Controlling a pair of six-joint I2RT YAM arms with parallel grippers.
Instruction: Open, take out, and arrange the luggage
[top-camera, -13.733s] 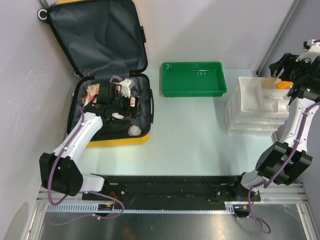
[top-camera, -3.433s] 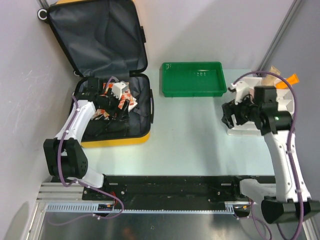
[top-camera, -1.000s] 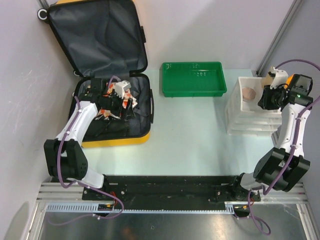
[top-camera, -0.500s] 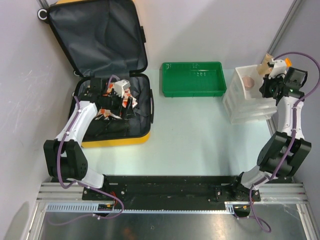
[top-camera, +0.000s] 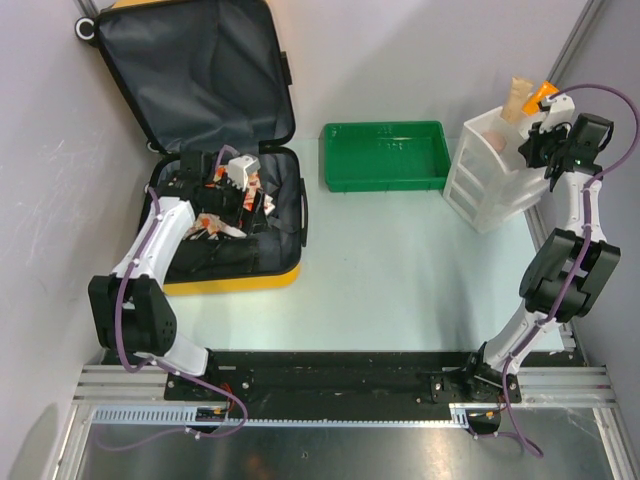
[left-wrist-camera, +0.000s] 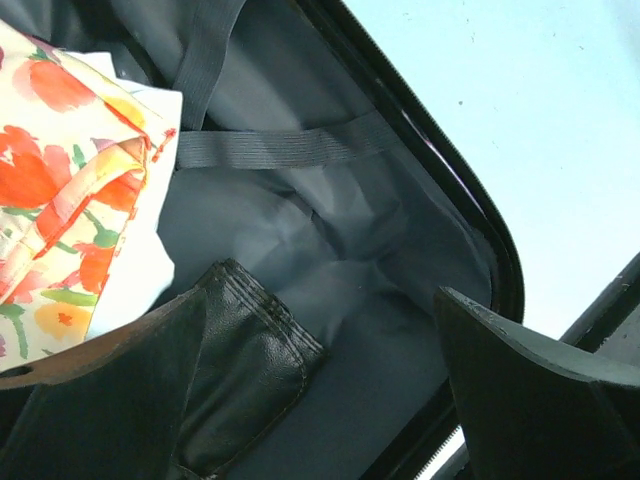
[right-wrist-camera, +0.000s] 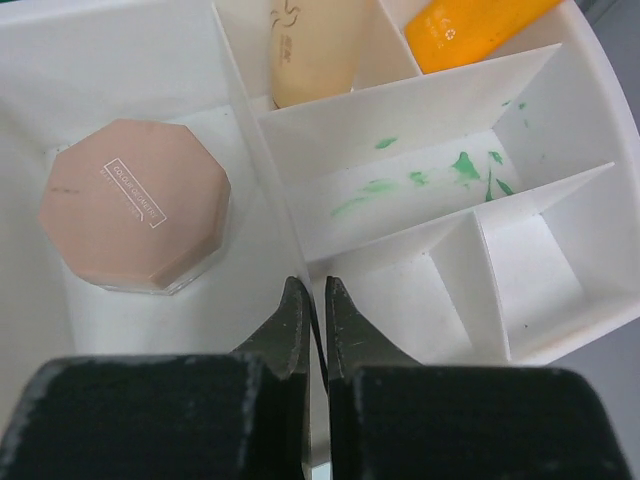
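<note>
The yellow luggage (top-camera: 232, 276) lies open at the left, its dark grey lid (top-camera: 190, 70) leaning back. My left gripper (top-camera: 246, 207) hangs inside the lower half, open (left-wrist-camera: 320, 300) over the grey lining. A black leather pouch (left-wrist-camera: 250, 370) lies by its left finger, and a floral bag (left-wrist-camera: 70, 200) is to the left. My right gripper (top-camera: 531, 146) is shut (right-wrist-camera: 312, 285) on a thin divider wall of the white organizer (right-wrist-camera: 400, 110). A pink octagonal jar (right-wrist-camera: 135, 205), a beige tube (right-wrist-camera: 315, 50) and an orange tube (right-wrist-camera: 480, 25) sit in its compartments.
A green tray (top-camera: 385, 160) stands at the back centre, just left of the organizer (top-camera: 490, 195). Grey walls close in on the left and behind. A black rail (top-camera: 340, 375) runs along the near edge.
The right gripper has moved down and shut on the organizer's divider, and the organizer has shifted and turned with it. The left gripper has barely moved inside the luggage.
</note>
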